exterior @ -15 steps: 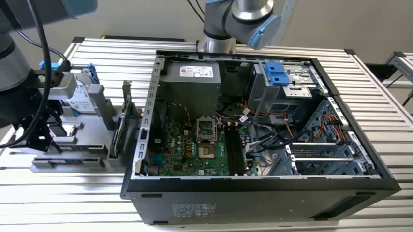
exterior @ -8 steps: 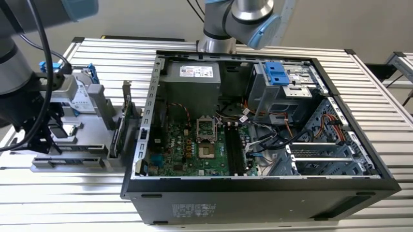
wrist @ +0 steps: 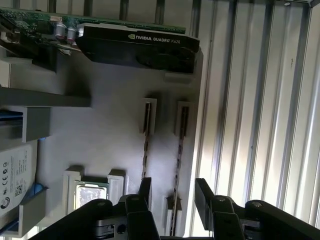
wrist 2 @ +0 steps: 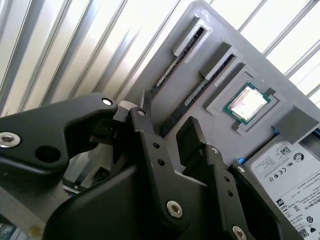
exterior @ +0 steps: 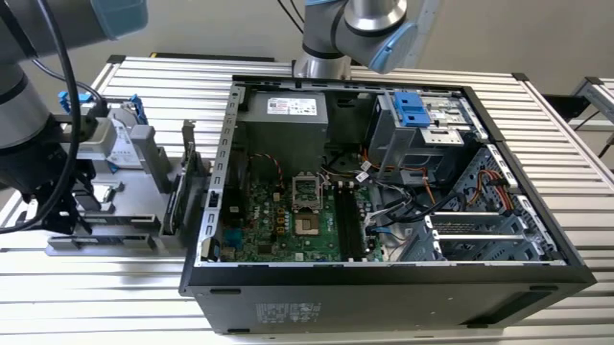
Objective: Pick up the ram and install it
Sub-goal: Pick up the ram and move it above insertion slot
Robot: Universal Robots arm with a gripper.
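In the first wrist view the gripper (wrist: 174, 186) is wide open and holds nothing. Its two black fingers (wrist: 202, 190) stand apart with a gap between them. Right in line with that gap, just past the fingertips, is the ram (wrist: 178, 135). It stands on its thin edge in the gray tray (wrist: 100, 125), in the slot closest to the tray's edge. The ram is long and thin, and its long way runs straight away from the gripper, along the tray's edge. So one finger is on each flat side of it, and I think a squeeze would press on the flat sides, not on the ends. I cannot tell if the fingers are low enough to touch it. One slot further in from the tray's edge stands a second stick (wrist: 145, 145), side by side with the ram, and one finger is close to its line. Further in on the tray lie a square chip (wrist: 91, 195) and a hard drive (wrist: 12, 180). At the far end of the tray is a big card (wrist: 137, 47). In the exterior view the open computer case (exterior: 384, 287) sits just beside the tray, on the exterior view's right of it.
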